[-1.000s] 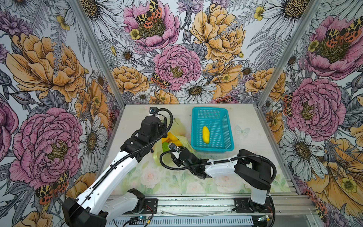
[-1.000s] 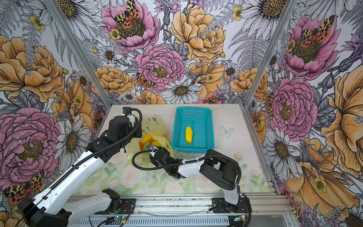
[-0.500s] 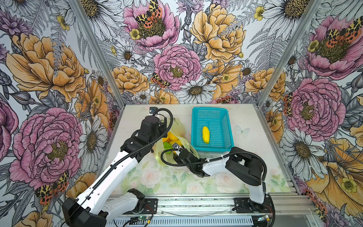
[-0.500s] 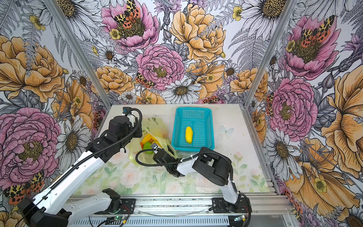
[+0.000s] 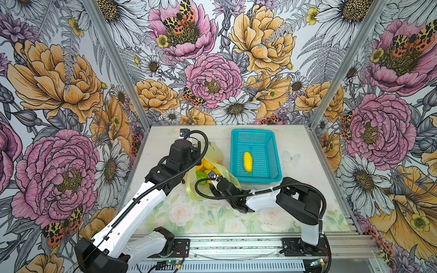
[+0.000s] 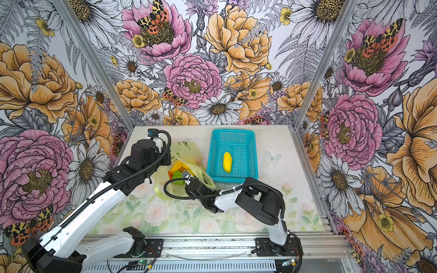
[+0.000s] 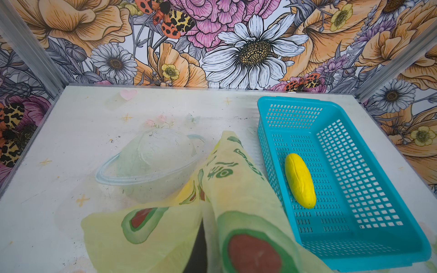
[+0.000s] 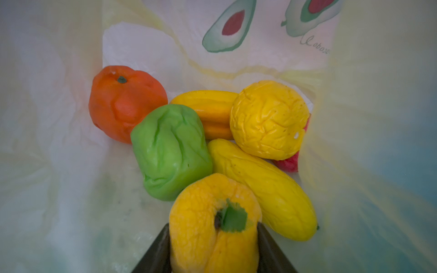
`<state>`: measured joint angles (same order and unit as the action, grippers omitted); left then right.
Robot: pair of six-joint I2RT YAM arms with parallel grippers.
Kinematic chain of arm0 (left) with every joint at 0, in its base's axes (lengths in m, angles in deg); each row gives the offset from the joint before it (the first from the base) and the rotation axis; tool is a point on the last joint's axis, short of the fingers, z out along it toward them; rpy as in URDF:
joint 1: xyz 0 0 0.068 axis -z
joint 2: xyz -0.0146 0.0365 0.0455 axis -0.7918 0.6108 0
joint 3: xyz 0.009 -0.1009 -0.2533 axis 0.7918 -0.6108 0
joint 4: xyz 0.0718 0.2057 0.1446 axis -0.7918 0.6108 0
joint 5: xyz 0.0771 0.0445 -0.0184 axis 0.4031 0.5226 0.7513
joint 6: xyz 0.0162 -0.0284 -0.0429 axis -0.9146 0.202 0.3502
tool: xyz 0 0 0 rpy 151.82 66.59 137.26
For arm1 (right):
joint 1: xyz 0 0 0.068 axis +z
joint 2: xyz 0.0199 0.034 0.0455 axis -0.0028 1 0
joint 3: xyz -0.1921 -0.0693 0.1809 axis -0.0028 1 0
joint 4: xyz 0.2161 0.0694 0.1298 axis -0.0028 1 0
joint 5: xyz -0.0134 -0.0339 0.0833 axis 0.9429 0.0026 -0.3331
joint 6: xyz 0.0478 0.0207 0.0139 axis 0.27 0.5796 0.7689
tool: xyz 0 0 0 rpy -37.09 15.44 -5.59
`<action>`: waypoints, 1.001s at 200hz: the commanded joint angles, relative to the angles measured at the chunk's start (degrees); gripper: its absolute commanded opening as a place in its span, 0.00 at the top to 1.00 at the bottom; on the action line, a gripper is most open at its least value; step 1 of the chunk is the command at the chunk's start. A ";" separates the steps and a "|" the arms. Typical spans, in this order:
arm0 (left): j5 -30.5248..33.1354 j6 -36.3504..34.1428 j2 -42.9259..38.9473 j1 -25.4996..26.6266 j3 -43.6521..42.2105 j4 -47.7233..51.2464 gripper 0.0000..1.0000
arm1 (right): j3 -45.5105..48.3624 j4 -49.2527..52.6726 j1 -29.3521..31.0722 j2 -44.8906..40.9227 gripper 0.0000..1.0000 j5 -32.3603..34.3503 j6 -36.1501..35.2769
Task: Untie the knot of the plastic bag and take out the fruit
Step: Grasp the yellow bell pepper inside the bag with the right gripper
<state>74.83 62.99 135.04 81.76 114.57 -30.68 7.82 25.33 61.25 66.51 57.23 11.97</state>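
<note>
The plastic bag (image 5: 225,173) lies left of the basket with its mouth toward my right arm; the knot is out of view. My left gripper (image 7: 199,245) is shut on the bag's printed film, which drapes over its jaws. My right gripper (image 8: 212,225) reaches inside the bag and is shut on a peach fruit (image 8: 208,212) with a green leaf, a finger pressed against each side. Behind it lie a green fruit (image 8: 170,151), an orange one (image 8: 125,106), a round yellow one (image 8: 269,120), a long yellow one (image 8: 262,186) and a pink-red one (image 8: 288,163), mostly hidden.
A turquoise perforated basket (image 5: 254,131) stands at the back, right of the bag, with one long yellow fruit (image 5: 247,162) in it. Its near left corner almost touches the bag. Flowered walls close in the table on three sides.
The right arm's elbow swung left and then back to the right, while its gripper stayed in the bag's mouth. The left arm and the basket have not moved.
</note>
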 commanded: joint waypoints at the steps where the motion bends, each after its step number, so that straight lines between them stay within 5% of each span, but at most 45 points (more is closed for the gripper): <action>1: -1.32 -0.59 -0.76 0.47 -0.18 -1.75 1.00 | 1.49 -2.38 -0.06 -3.95 0.70 -2.28 1.33; 200: -1.15 -0.53 -1.20 0.47 -0.23 -1.77 1.00 | 11.44 -9.67 0.60 -17.10 0.81 -9.86 0.72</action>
<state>74.83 62.99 134.84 81.76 114.55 -30.66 19.43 16.61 61.42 51.50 48.99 12.36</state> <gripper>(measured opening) 0.045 0.508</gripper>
